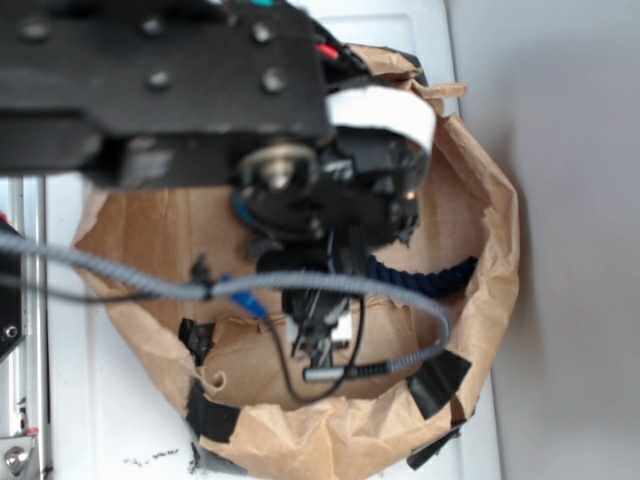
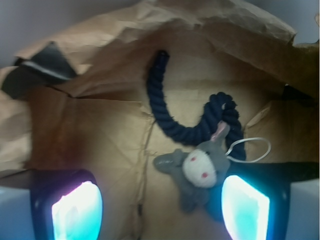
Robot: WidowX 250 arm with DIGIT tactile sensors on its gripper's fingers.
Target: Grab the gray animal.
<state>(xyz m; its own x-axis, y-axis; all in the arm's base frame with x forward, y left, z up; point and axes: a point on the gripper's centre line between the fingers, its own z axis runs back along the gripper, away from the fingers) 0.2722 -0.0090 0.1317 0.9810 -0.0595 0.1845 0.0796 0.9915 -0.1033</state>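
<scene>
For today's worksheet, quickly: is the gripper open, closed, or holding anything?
Gripper: open, holding nothing; the gray animal lies between its fingers, nearer the right one.

gray animal: gray body, cream face, red dots, pink-lined ear
string loop: white
rope: navy
paper bag: brown, black tape patches
fingers: glowing cyan-white pads
</scene>
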